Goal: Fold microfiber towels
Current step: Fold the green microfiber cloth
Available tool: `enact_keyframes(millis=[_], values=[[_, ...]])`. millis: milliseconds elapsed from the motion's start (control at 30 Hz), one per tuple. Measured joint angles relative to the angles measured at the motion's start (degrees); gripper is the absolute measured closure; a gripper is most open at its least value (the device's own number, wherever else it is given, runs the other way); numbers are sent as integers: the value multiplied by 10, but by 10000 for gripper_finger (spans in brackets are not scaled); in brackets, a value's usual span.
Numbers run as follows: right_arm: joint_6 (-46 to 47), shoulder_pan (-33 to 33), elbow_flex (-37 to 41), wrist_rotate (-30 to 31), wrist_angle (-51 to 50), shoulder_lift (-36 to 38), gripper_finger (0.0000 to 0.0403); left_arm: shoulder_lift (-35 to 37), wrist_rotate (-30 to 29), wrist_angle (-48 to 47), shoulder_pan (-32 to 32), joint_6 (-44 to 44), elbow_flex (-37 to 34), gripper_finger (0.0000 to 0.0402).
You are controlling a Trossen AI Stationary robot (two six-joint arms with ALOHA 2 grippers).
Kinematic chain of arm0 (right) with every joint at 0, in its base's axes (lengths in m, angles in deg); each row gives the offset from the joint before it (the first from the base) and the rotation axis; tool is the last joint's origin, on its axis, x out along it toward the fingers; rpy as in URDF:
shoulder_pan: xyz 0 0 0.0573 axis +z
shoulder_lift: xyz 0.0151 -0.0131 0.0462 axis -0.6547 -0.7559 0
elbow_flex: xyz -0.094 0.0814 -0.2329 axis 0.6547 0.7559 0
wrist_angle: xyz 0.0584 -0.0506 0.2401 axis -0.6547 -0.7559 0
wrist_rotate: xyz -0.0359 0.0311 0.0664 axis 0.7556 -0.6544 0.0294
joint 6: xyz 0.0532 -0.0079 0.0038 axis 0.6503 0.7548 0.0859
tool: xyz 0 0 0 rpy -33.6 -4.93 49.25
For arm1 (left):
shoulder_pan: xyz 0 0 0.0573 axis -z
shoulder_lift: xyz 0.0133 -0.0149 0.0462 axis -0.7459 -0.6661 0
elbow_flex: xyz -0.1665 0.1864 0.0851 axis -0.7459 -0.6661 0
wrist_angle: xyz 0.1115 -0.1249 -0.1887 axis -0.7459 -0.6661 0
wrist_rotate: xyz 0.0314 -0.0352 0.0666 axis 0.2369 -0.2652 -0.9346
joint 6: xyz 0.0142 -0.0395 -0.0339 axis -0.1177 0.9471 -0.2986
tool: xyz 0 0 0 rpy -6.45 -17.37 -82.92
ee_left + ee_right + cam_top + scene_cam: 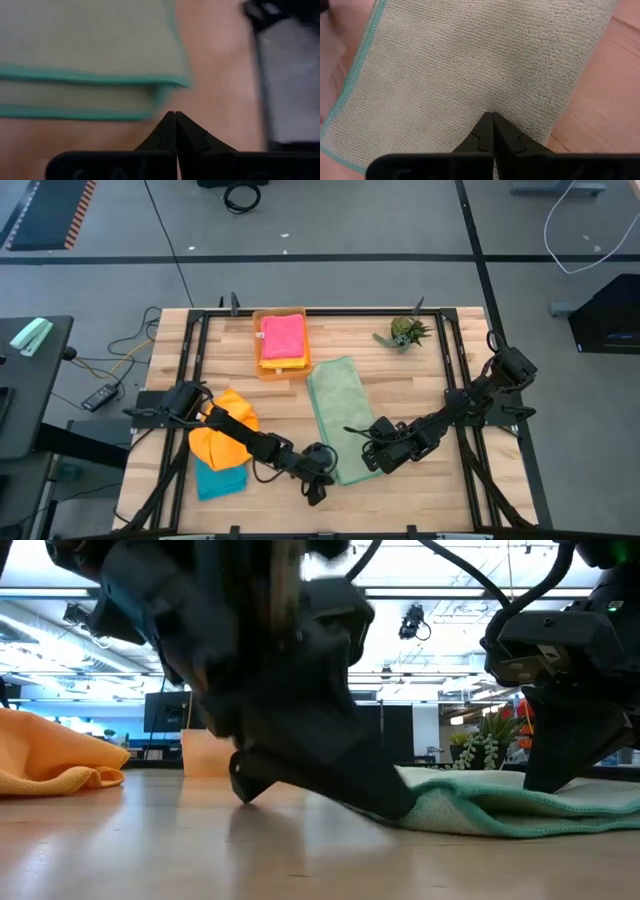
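A sage green towel (335,415) lies in the middle of the table, folded in half into a long strip, its two teal-hemmed layers (85,92) stacked. My left gripper (318,480) is shut, low over the table, with its tips (174,115) right at the strip's near left corner. My right gripper (376,456) is shut on top of the strip near its near end. An orange towel (222,435) lies bunched at the left on a teal one (220,480). A pink towel (283,336) rests in the orange tray (262,368). My left gripper's shut tips stand at the lower layer's hemmed corner (156,111), slanting down from the table's left; I cannot tell whether they touch it. My right gripper presses its shut fingertips (492,120) down on the towel's top face (485,102), near the hemless folded edge, slanting down from the right. The towel lies flat on the table under them (540,802).
A small spiky plant (405,332) stands at the far right. The dark frame rails (452,370) run along the table's sides. Bare wood (420,500) shows near the front edge, right of my grippers.
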Motion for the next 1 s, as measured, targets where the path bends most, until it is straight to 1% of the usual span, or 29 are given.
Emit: enact_keyframes(millis=[100,200,333,400,533,600,667,733,1000], values=[[0,0,0,0,0,0,401,6,21,5,2,9,-1,393],[0,0,0,0,0,0,401,24,18,-5,2,-13,-4,396],[1,0,0,0,-1,0,401,52,-53,-24,-4,-36,-5,397],[3,0,0,0,-1,0,401,57,-67,-29,-11,-36,-2,397],[4,0,0,0,-1,0,401,43,-77,-40,-24,-32,-5,398],[4,0,0,0,-1,0,401,38,-80,-24,-27,-22,-3,397],[2,0,0,0,0,0,401,35,-83,-30,-28,-10,-4,398],[1,0,0,0,-1,0,401,22,-87,-15,-28,-5,-3,398],[0,0,0,-2,-4,1,401,15,-89,-2,-23,12,2,398]])
